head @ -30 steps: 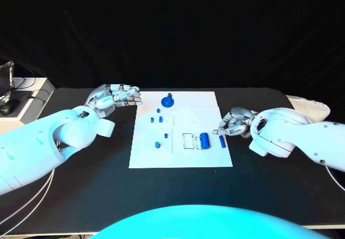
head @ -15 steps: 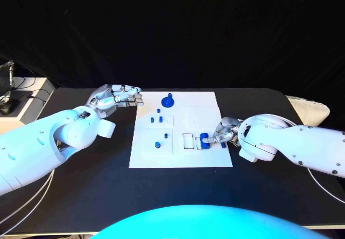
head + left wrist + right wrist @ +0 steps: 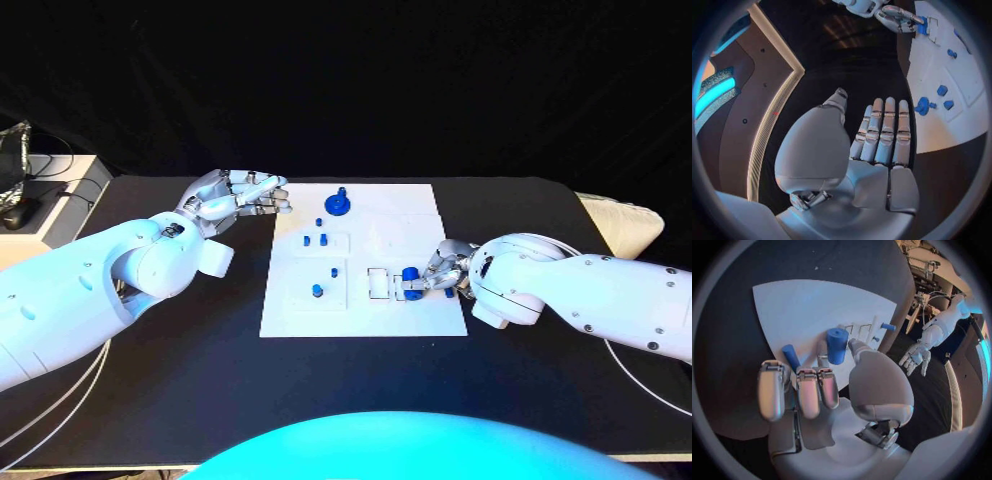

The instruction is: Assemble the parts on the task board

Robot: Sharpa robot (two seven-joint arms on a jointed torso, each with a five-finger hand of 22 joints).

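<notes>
Contact established: my right hand (image 3: pixel 444 266) has moved in onto the white task board (image 3: pixel 361 325), fingers now closing around the blue plastic cylinder (image 3: pixel 411 281) beside its slot. Left hand (image 3: pixel 242 193) waits, fingers extended, holding nothing.

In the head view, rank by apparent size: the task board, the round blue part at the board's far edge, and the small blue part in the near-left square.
1. task board
2. round blue part
3. small blue part

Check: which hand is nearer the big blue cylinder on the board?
Right. The right hand has its fingers at the blue cylinder. The left hand hovers off the board's far left corner, well away.
</notes>
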